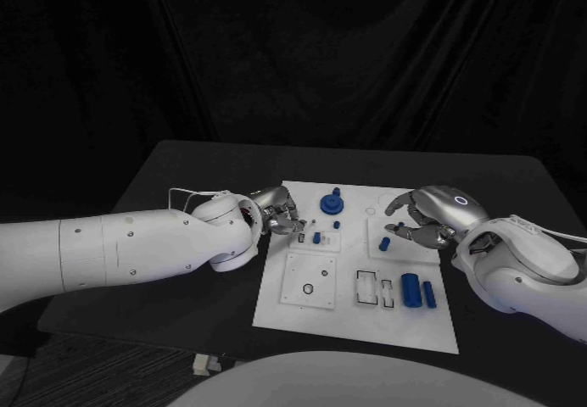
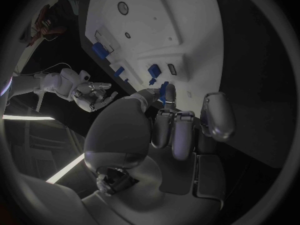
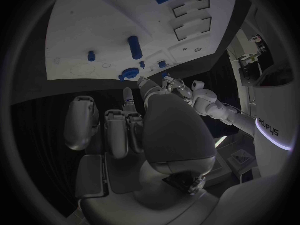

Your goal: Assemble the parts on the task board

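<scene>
left hand: fingers curled at task board left edge, grasp cannot be told | right hand: fingers spread over board, nothing held

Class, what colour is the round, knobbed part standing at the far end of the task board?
Blue. The round part shows best in the head view, against the white task board.

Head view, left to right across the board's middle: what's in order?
Left hand at the task board's left edge → round blue part → small blue peg → right hand → right arm.
</scene>
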Robot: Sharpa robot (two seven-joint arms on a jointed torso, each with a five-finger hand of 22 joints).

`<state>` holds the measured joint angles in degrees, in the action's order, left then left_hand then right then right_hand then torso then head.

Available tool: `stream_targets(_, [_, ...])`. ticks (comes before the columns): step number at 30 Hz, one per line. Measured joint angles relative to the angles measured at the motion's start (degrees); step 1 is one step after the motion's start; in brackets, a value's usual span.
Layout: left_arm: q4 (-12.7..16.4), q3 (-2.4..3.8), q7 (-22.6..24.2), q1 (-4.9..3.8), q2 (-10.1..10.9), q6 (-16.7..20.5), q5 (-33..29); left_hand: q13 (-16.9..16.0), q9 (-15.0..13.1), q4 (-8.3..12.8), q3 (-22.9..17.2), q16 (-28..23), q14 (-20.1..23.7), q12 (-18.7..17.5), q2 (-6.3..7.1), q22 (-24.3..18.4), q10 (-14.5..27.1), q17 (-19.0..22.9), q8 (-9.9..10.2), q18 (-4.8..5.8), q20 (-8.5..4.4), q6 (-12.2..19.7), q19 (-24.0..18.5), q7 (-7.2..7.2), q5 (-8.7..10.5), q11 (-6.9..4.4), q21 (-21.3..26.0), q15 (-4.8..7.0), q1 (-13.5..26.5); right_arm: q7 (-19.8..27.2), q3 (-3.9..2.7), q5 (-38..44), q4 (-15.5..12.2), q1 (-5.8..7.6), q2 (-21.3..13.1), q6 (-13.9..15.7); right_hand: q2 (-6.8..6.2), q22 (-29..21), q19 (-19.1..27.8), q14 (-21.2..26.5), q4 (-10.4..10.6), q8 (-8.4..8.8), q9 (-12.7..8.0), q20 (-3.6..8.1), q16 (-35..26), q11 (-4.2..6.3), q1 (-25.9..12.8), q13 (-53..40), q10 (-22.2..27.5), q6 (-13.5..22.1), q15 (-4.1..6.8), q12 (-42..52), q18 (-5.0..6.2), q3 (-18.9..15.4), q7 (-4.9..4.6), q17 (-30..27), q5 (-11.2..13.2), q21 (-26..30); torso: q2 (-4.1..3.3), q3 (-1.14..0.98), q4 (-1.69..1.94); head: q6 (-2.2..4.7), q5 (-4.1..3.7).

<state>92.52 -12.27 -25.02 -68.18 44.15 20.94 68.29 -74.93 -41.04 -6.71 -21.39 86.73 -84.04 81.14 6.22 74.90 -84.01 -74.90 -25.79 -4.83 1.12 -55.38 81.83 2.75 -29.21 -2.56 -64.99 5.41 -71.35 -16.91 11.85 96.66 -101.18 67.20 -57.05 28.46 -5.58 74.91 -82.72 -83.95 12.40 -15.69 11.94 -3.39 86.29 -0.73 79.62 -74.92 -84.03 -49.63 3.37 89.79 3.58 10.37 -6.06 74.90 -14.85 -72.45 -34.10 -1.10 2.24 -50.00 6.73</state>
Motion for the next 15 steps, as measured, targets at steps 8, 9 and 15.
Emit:
stream_targets(8, [-0.7,0.00,0.0,0.18,-0.4,-0.5,0.0,0.0,0.0,0.0,0.0,0.0,0.0,0.0,0.00,0.0,0.0,0.0,0.1,0.00,0.00,0.0,0.0,0.02,0.00,0.00,0.0,0.00,0.0,0.0,-0.01,0.0,0.0,-0.01,0.0,0.2,0.00,0.0,0.0,0.0,0.0,0.00,0.0,0.00,0.0,0.00,0.0,0.0,0.0,0.0,0.00,0.0,0.00,0.0,0.00,0.0,0.0,0.0,0.02,0.00,0.00,0.00,-0.01])
stream_targets(9, [-0.7,0.00,0.0,0.20,-0.5,-0.6,0.0,0.0,0.0,0.0,0.0,0.0,0.0,0.0,0.00,0.0,0.0,0.0,0.1,0.00,0.00,0.0,0.0,0.02,0.00,0.00,0.0,0.00,0.0,0.1,-0.01,0.0,0.0,-0.01,0.0,0.2,0.00,0.0,0.0,0.0,0.0,0.00,0.0,0.00,0.0,0.00,0.0,0.0,0.0,0.0,0.00,0.0,0.01,0.0,0.00,0.0,0.0,0.0,0.02,0.00,0.00,0.00,0.00])
stream_targets(15, [-1.1,-0.01,0.0,0.36,-0.8,-0.8,0.0,0.0,0.1,0.0,0.0,0.0,0.0,0.0,0.00,0.0,0.0,0.0,0.1,0.00,0.00,0.0,0.0,0.03,0.09,0.00,0.0,0.00,0.0,0.1,-0.01,0.0,0.0,-0.02,0.0,0.3,0.00,0.0,0.0,0.0,0.0,0.00,0.0,0.00,0.0,0.00,0.0,0.0,0.0,0.0,0.00,0.0,0.00,0.0,0.00,0.0,0.0,0.0,0.02,0.00,0.02,0.00,0.01])
